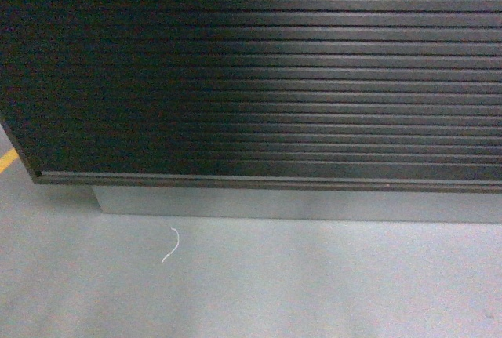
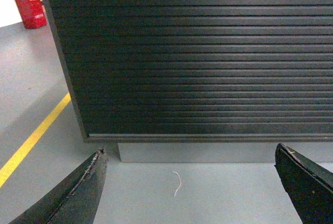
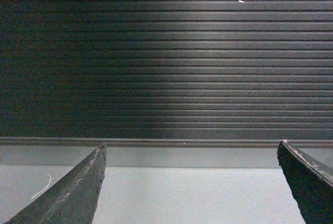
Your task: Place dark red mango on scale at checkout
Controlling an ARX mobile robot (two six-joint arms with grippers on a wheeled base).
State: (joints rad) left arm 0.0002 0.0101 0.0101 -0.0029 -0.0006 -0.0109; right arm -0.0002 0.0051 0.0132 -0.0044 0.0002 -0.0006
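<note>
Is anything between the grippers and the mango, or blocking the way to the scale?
Cannot be judged: neither mango nor scale is in view. Both open, empty grippers, left and right, face the counter's ribbed front; its top is out of frame. Only a white thread lies on the floor.

Left gripper (image 2: 192,182): we see two black, wedge-shaped fingers with worn pale edges.
Right gripper (image 3: 192,180): same dark tapered fingers, scuffed along the inner rims.
</note>
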